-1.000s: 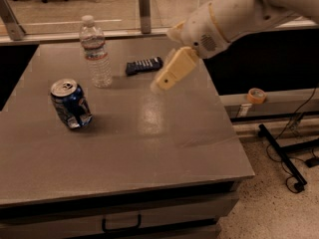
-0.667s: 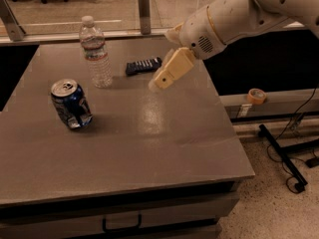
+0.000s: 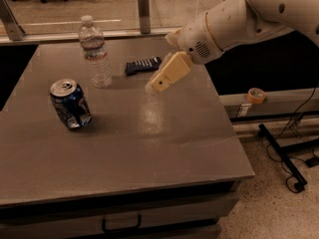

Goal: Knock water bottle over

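Now pincer (image 3: 152, 86), grip state unclear, slightly nearer upright water bottle (image 3: 95, 54) than before.

Pincer (image 3: 155, 85) right of upright water bottle (image 3: 95, 54)

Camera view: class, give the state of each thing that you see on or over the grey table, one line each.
Clear ribbed plastic water bottle: upright, white cap on.
Dented blue soda can: standing, leaning to one side.
Dark flat rectangular object: lying flat.
Gripper: hovers above the grey table, right of the bottle, not touching it.
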Controlling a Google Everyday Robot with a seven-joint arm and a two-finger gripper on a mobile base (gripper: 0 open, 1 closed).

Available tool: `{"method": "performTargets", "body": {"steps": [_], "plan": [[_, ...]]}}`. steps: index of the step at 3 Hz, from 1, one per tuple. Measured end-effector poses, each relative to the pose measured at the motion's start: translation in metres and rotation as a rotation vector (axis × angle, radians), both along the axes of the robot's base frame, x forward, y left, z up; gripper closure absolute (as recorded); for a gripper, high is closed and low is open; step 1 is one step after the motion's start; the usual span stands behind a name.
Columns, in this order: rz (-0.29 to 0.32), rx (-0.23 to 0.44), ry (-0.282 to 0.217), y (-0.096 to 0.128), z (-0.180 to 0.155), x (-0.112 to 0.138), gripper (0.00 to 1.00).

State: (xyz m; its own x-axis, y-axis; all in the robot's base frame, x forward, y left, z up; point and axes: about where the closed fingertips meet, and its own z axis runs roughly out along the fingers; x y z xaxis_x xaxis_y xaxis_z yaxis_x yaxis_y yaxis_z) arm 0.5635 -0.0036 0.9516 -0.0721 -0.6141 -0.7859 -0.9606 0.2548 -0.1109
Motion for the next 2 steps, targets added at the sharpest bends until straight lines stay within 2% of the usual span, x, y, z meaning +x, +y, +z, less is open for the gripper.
{"method": "performTargets", "body": {"steps": [1, 2], "plan": [[0.000, 0.102, -0.011, 0.028, -0.019, 0.019, 0.00], [0.036, 0.214, -0.040, 0.066, -0.038, 0.053, 0.00]]}}
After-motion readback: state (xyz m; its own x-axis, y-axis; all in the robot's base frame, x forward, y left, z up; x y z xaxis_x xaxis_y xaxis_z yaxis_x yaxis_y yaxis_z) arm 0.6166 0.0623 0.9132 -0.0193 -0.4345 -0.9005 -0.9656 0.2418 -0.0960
